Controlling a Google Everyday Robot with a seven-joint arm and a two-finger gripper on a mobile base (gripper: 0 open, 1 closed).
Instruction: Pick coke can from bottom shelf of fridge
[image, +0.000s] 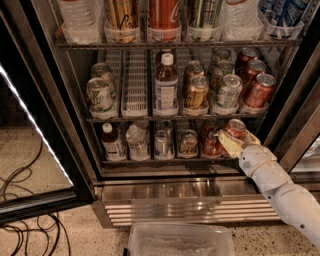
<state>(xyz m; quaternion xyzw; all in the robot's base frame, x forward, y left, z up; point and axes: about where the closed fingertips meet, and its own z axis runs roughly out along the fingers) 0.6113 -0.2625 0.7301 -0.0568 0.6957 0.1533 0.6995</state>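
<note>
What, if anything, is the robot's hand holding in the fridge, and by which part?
The hand, at the right end of the bottom shelf, appears to grip the coke can around its lower body.
</note>
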